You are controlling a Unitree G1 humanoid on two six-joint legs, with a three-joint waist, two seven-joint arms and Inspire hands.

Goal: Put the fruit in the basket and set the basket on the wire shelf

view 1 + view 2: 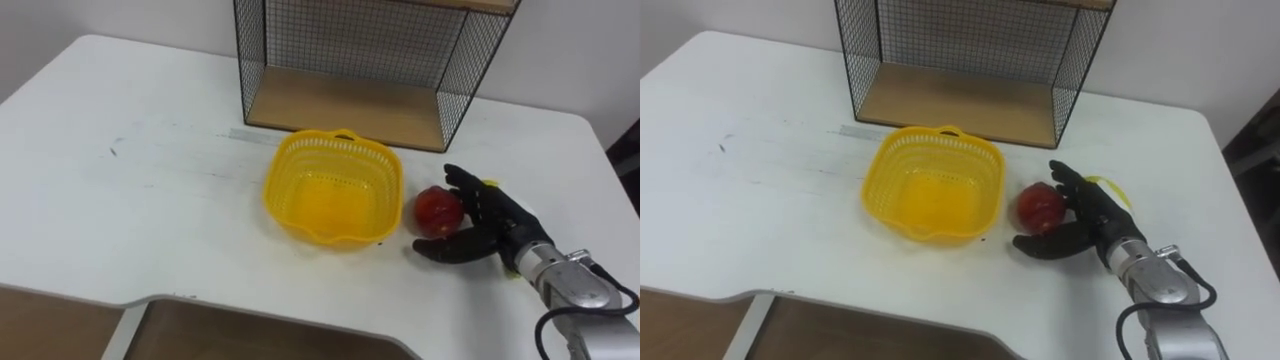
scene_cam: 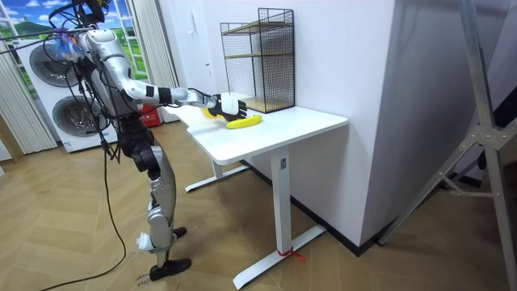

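Note:
A yellow plastic basket (image 1: pixel 334 187) stands empty on the white table (image 1: pixel 140 190), just in front of the black wire shelf (image 1: pixel 340 105) with its wooden bottom board. A red round fruit (image 1: pixel 438 209) lies on the table right beside the basket. My right hand (image 1: pixel 487 222) is open and cupped about the fruit, fingers behind it and thumb stretched out in front of it. A bit of something yellow (image 1: pixel 489 184) peeks out behind the hand, mostly hidden. In the room view I stand at the table's front edge with the right hand (image 2: pixel 229 103) reaching over it.
The shelf's lower compartment opens toward me; an upper board (image 1: pixel 470 5) sits above it. The table's front edge has a cut-out (image 1: pixel 180 300) near me, with wooden floor below. A wall (image 2: pixel 420 97) stands past the table in the room view.

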